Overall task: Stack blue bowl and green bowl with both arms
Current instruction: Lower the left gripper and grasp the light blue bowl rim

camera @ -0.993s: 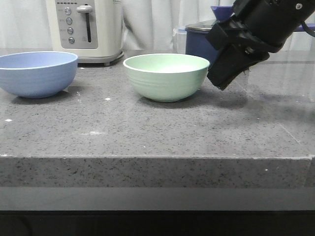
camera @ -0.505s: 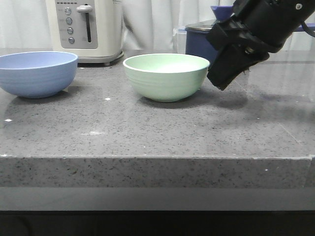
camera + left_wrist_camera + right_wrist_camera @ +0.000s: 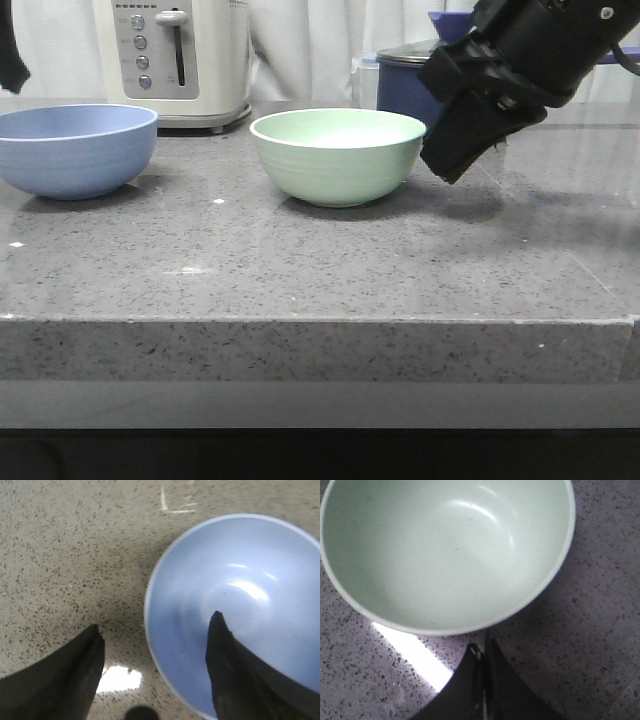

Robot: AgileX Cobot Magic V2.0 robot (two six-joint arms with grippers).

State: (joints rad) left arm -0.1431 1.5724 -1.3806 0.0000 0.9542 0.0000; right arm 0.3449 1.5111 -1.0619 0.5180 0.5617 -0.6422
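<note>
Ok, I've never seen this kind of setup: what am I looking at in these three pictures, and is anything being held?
It is a two-armed robot at a stone counter. The front picture looks forward over the counter; the other two come from cameras on each wrist. The blue bowl and the green bowl stand apart, both empty. The right gripper, fingers together, sits beside the green bowl. The left gripper is open, one finger over the blue bowl, one outside its rim. Nothing is held. A toaster and a dark pot stand behind.
</note>
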